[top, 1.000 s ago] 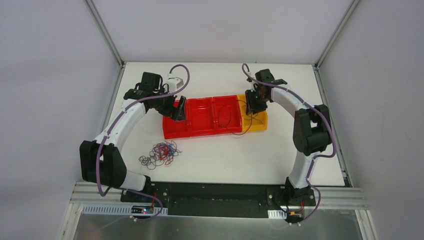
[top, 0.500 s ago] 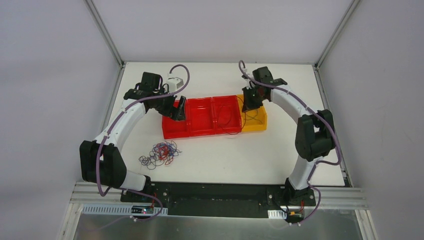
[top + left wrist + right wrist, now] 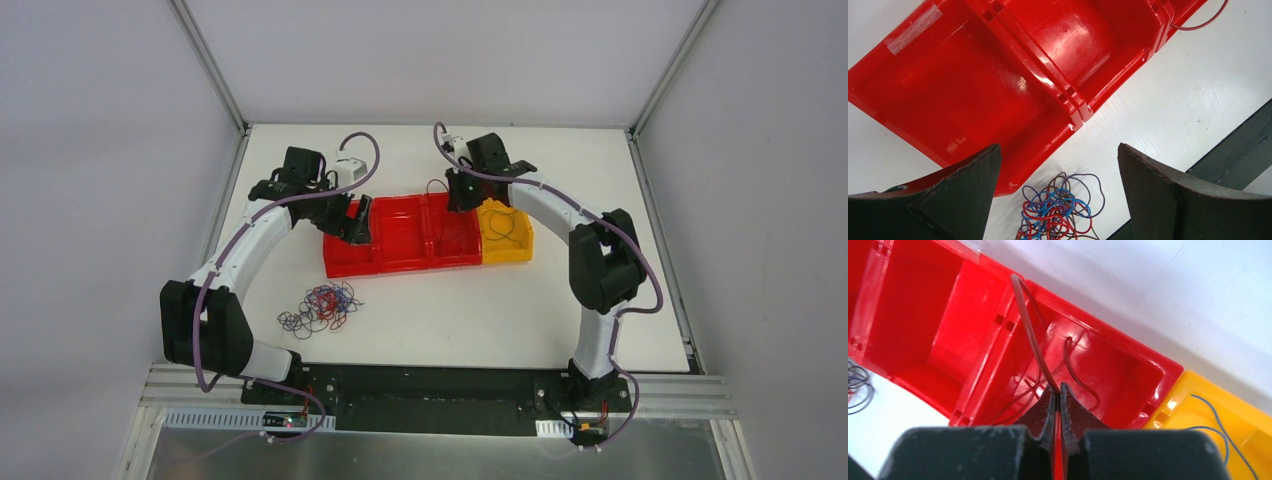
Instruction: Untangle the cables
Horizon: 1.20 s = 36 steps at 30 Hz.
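A loose tangle of thin red and blue cables (image 3: 320, 308) lies on the white table (image 3: 560, 300), on the near side of the left gripper (image 3: 355, 222) and well apart from it. The left gripper hangs with its fingers spread wide and holds nothing, above the left red bin (image 3: 340, 265). That bin starts a row that runs off to this gripper's right: a middle red bin (image 3: 402, 240), a right red bin (image 3: 456, 262) and a yellow bin (image 3: 510, 257), set side by side. The right gripper (image 3: 458, 190) hangs over the right red bin, fingers pressed together, pinching a dark red wire (image 3: 1029, 332) that runs from the fingertips toward the bin's far rim. Just to its right, the yellow bin holds a thin blue wire (image 3: 1203, 428).
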Each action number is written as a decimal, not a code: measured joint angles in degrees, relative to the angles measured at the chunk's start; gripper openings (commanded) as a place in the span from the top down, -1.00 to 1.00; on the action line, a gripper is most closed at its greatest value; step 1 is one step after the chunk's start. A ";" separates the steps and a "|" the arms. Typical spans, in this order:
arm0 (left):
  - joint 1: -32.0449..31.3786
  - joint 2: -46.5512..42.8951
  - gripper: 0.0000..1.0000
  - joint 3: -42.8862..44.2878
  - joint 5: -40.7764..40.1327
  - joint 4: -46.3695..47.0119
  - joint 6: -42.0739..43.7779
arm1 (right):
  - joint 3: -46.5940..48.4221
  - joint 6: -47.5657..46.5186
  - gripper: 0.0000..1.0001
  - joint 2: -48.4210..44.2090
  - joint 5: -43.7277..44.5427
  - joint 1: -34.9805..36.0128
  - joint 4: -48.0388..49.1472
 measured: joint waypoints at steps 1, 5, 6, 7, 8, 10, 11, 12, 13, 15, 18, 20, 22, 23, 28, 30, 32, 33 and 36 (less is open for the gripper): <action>0.11 0.00 -0.71 -0.07 0.00 0.02 0.00 | -1.16 -0.63 1.00 0.22 0.07 -0.15 2.34; 0.83 0.00 -0.71 -0.31 0.11 0.02 -0.02 | -7.26 -4.42 1.00 0.15 0.00 -0.24 12.85; 1.16 0.00 -0.70 -0.31 0.44 0.04 -0.07 | -9.38 -5.95 1.00 0.00 -0.17 -0.22 16.28; 1.42 0.00 -0.69 -0.31 0.59 0.04 -0.13 | -11.69 -7.58 1.00 -0.24 -0.33 -0.22 19.61; 1.62 0.02 -0.68 -0.31 0.96 0.07 -0.39 | -14.08 -9.31 1.00 -0.61 -0.61 -0.22 22.80; 2.25 0.26 -0.67 -0.24 2.12 0.04 -1.05 | -18.40 -12.87 1.00 -1.18 -1.25 -0.24 28.76; 2.40 0.46 -0.66 -0.11 2.56 0.11 -1.31 | -19.87 -14.32 1.00 -1.38 -1.75 -0.22 31.50; 2.60 0.83 -0.66 0.13 3.13 0.15 -1.53 | -21.64 -16.20 1.00 -1.68 -2.08 -0.15 34.64; 2.67 1.27 -0.66 0.52 3.58 0.15 -1.79 | -23.43 -18.08 1.00 -2.05 -2.34 -0.04 37.57; 2.73 2.43 -0.65 1.53 4.22 0.33 -2.34 | -26.49 -21.81 1.00 -2.62 -2.82 0.22 42.56; 2.73 4.24 -0.65 2.82 5.03 0.94 -2.67 | -29.31 -26.75 1.00 -2.97 -3.34 0.57 47.15; 2.73 5.03 -0.65 3.23 5.11 1.38 -2.78 | -30.21 -29.66 1.00 -2.97 -3.15 0.87 48.96; 2.73 5.73 -0.65 3.50 5.11 1.75 -2.82 | -31.26 -32.57 0.97 -2.97 -2.58 1.22 51.10; 2.73 5.99 -0.65 3.54 5.11 1.86 -2.82 | -31.89 -34.16 0.90 -2.97 -1.79 1.49 52.63; 2.73 6.69 -0.67 3.56 5.07 1.88 -2.82 | -32.11 -36.76 0.53 -2.97 1.22 2.89 54.10; 2.73 6.71 -0.68 3.56 5.07 1.88 -2.80 | -30.84 -35.78 0.35 -3.02 1.68 3.08 51.69; 2.73 6.69 -0.70 3.56 5.05 1.90 -2.80 | -29.44 -34.60 0.23 -3.34 2.16 2.91 49.11; 2.73 6.69 -0.71 3.56 5.03 1.88 -2.80 | -28.76 -33.77 0.18 -3.76 2.38 2.71 47.71; 2.73 6.56 -0.76 3.54 4.98 1.90 -2.80 | -27.15 -31.69 -0.14 -5.70 2.54 1.99 43.69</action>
